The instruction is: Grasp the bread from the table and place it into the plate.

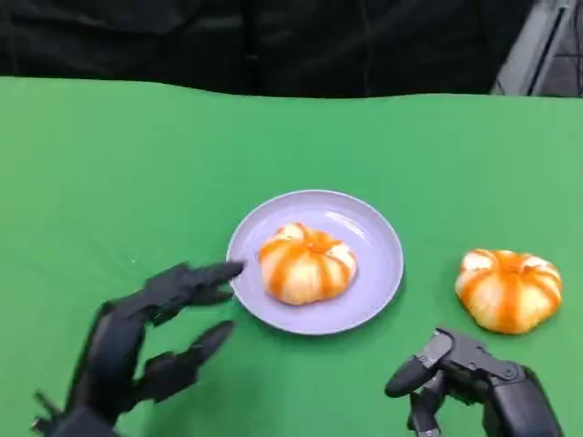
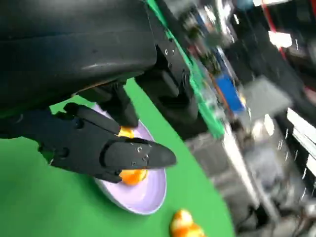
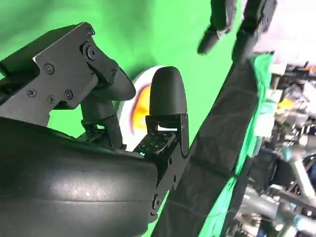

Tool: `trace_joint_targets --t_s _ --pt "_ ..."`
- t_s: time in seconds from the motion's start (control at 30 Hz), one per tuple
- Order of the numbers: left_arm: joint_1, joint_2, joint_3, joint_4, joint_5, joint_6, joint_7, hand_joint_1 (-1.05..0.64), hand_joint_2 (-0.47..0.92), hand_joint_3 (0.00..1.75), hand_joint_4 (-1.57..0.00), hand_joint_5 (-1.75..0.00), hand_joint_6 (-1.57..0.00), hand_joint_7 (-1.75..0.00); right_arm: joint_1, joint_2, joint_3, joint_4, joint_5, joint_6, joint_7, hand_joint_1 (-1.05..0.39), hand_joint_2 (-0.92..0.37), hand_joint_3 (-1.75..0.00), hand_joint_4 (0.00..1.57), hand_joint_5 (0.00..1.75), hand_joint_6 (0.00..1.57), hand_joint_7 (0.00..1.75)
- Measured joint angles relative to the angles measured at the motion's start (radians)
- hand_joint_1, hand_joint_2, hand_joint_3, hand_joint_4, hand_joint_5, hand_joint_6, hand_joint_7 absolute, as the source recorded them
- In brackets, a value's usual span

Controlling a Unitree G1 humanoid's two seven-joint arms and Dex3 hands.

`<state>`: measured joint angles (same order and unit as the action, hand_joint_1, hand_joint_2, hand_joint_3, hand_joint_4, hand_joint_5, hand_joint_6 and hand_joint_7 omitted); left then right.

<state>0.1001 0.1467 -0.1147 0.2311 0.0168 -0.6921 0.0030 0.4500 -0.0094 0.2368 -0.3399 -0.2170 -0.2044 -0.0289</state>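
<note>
Glazed round bread [image 1: 307, 262]; smooth lilac plate [image 1: 375, 282]

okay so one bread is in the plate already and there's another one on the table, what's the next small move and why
Probably bring the right hand forward over the bread on the table and open its fingers around it. That bread lies on the green table just beyond the right hand, outside the plate, which already holds the other bread. The left hand is open beside the plate, farther off.
</note>
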Motion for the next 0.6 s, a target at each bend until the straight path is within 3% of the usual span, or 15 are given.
trace_joint_targets --t_s 0.2,0.33,0.6 --pt "0.046 -0.010 0.009 -0.044 -0.039 0.011 -0.063 -0.07 0.53 1.25 -0.82 -1.67 -0.81 -1.39 0.024 -0.001 -0.006 -0.017 0.005 0.001 0.005 0.05 -0.46 -1.25 0.67 1.62 0.73 1.33" --pt "0.071 -0.031 0.014 -0.081 -0.111 0.064 -0.104 -0.10 0.58 1.10 -0.81 -1.72 -0.77 -1.49 0.028 -0.007 -0.018 -0.028 0.015 0.001 0.013 0.03 -0.48 -1.21 0.66 1.63 0.72 1.33" --pt "0.067 -0.068 0.047 -0.082 -0.113 0.067 -0.114 -0.11 0.59 1.07 -0.78 -1.75 -0.73 -1.56 0.035 -0.012 -0.028 -0.036 0.024 0.001 0.022 0.05 -0.49 -1.19 0.65 1.62 0.72 1.31"
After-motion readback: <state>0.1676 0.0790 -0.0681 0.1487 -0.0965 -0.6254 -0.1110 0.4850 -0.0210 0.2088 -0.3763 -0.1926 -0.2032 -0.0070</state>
